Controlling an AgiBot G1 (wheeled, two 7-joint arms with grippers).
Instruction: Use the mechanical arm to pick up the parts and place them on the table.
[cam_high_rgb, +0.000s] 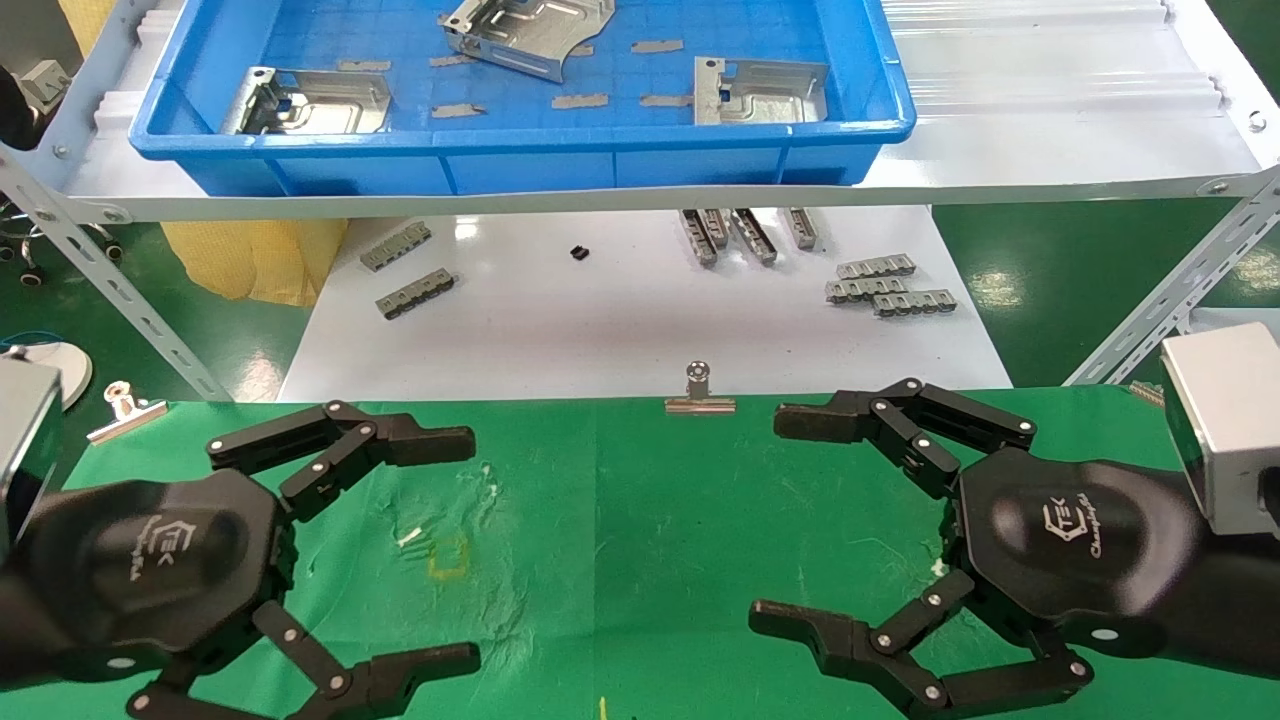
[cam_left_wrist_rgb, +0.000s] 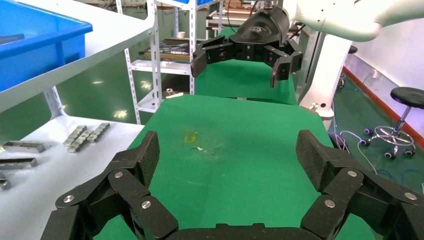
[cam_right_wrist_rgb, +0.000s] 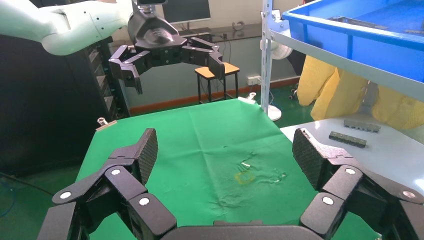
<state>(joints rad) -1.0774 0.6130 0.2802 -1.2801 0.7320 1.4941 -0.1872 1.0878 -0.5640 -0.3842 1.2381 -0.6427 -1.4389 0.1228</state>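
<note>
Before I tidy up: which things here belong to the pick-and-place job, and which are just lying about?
Job:
- parts in blue bin
- green table
- left gripper and right gripper, both open

Lying about:
- grey ridged strips
- binder clip

Wide table (cam_high_rgb: 640, 560) draped in wrinkled bright green cloth, pinned at the far edge by one silver binder clip (cam_high_rgb: 699, 392) near the middle and another binder clip (cam_high_rgb: 125, 409) toward the left corner. Faint yellowish mark (cam_high_rgb: 447, 556) and small white flecks (cam_high_rgb: 408, 537) on the cloth left of centre, among creases. Beyond it, lay a glossy white tabletop (cam_high_rgb: 600, 330), carrying small grey ridged strips: two (cam_high_rgb: 405, 270) at the left, a row of four (cam_high_rgb: 748, 235) under the shelf edge, three (cam_high_rgb: 885, 285) at the right, plus a tiny black piece (cam_high_rgb: 578, 254) near the middle
</note>
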